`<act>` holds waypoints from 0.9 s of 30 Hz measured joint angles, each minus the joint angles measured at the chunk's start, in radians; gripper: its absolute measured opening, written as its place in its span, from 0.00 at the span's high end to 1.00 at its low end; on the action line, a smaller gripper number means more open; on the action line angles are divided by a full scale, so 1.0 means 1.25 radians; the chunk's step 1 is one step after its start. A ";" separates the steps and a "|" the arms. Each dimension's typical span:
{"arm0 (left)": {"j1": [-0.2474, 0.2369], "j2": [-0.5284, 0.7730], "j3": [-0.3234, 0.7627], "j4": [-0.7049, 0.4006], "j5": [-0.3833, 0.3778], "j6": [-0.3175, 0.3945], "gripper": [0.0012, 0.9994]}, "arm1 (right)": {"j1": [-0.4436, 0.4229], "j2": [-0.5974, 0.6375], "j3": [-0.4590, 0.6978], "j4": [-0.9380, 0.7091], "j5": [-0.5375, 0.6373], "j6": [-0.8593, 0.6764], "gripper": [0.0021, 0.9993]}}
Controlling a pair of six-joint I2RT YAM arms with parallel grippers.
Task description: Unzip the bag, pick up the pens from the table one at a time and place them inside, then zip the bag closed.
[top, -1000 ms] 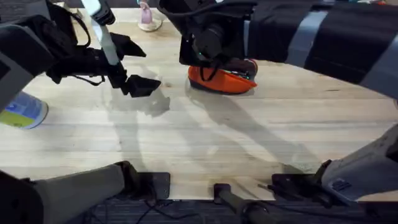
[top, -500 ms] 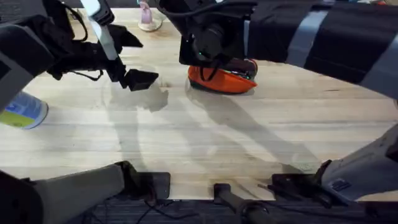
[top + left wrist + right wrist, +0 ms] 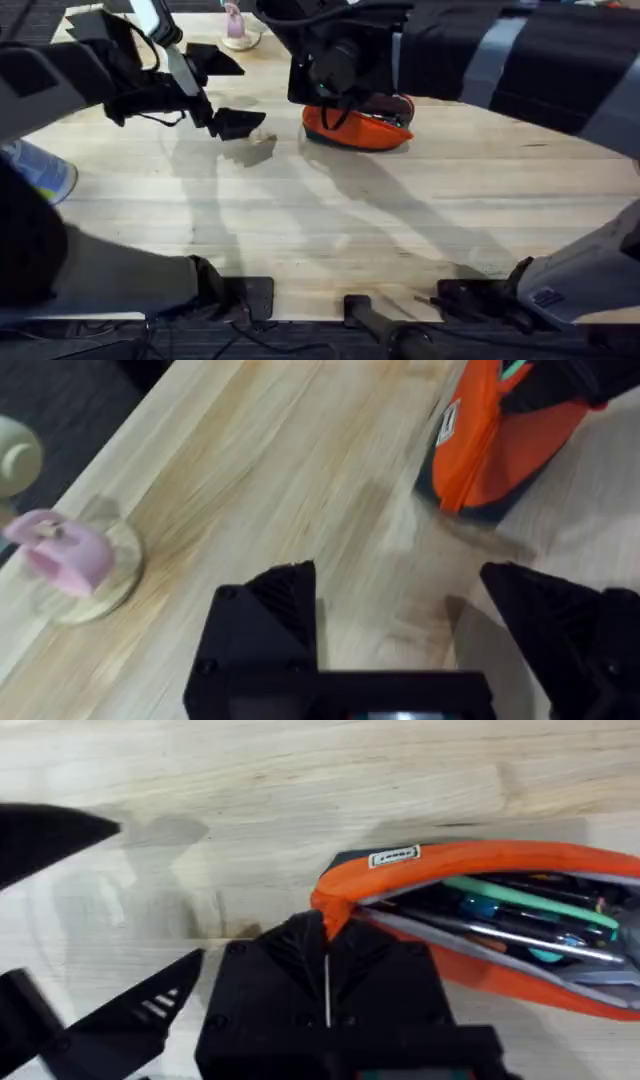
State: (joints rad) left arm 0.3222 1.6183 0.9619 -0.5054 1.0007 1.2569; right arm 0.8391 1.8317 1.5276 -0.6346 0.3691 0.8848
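Left gripper hangs with jaws wide and empty, left of the bag. The bag lies on the table, its mouth gaping. Right gripper is pinched closed on the bag's near end.

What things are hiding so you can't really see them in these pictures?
- Overhead: the back left part of the orange bag sits under the right arm, so that part is hidden.
- Right wrist: the right gripper, fingers pressed together, covers the open bag's end; the picture's edge cuts off the other end.
- Left wrist: the bag is cut off by the top edge.
- Overhead: a blue-labelled item hides behind the left arm.
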 joint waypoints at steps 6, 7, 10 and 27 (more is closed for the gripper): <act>0.000 0.124 0.000 0.075 0.147 0.000 0.01 | 0.000 0.000 0.000 0.000 0.000 0.000 0.97; -0.002 0.144 0.000 0.089 0.173 0.000 0.01 | 0.000 0.000 0.000 0.000 0.000 0.000 0.97; -0.012 0.197 0.000 0.127 0.239 0.000 0.01 | 0.000 0.000 0.000 0.001 0.000 0.000 0.97; -0.187 0.281 0.000 0.182 0.333 -0.003 0.01 | 0.000 0.000 0.000 0.001 0.000 0.000 0.97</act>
State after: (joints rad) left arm 0.0887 1.9691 0.9619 -0.2775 1.4171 1.2531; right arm 0.8391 1.8317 1.5276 -0.6331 0.3693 0.8848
